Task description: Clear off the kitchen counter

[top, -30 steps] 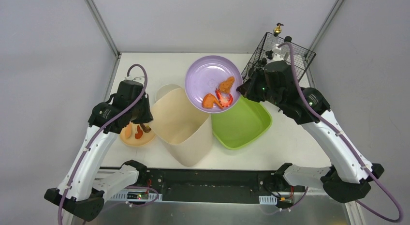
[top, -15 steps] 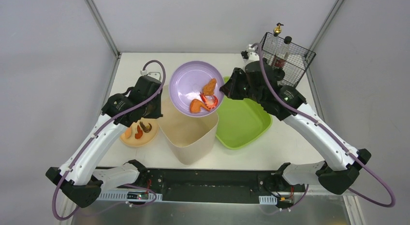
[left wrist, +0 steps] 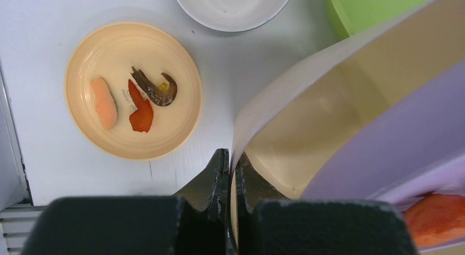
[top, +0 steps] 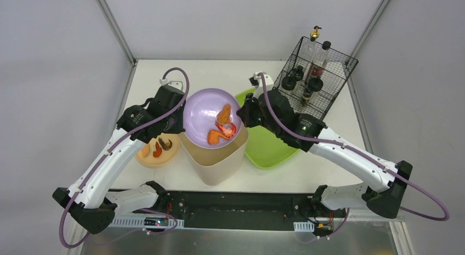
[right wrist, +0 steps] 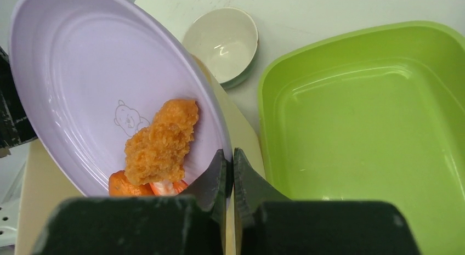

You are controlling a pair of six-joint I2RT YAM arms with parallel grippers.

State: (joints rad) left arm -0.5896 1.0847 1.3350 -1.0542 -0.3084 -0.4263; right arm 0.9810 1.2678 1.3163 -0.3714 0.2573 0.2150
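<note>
Kitchen counter (top: 219,67): white top filling the frame between the grey rails, with everything below sitting on it.

- Peach plate (top: 148,159) at 9 o'clock of the bin, flat on the counter. It holds a salmon-pink strip (left wrist: 103,103), a red-orange piece (left wrist: 141,107) and a dark curled shrimp-like bit (left wrist: 156,88).
- Left gripper (left wrist: 231,162): jaws narrow, pinching the thin rim of the beige bin (top: 219,162) on the bin's 10 o'clock side. One finger is outside the wall, one inside.
- The bin stands at 6 o'clock on the counter, near the front edge.
- Purple plate (top: 203,109) is tilted over the bin mouth with its low edge toward 6 o'clock. A breaded nugget (right wrist: 162,140) and orange/red pieces (top: 218,135) sit bunched near the low edge.
- Right gripper (right wrist: 229,159): clamped tight on the purple plate's rim at the plate's 3 o'clock.
- Small white bowl (right wrist: 222,41) is on the counter at 12 o'clock of the bin, just beside the green tray's corner.
- Green tray (top: 263,151) is at 3 o'clock of the bin, partly under the right arm.
- Black wire basket (top: 334,85) is at the counter's 1–2 o'clock corner, with bottles (top: 315,63) upright inside.
</note>
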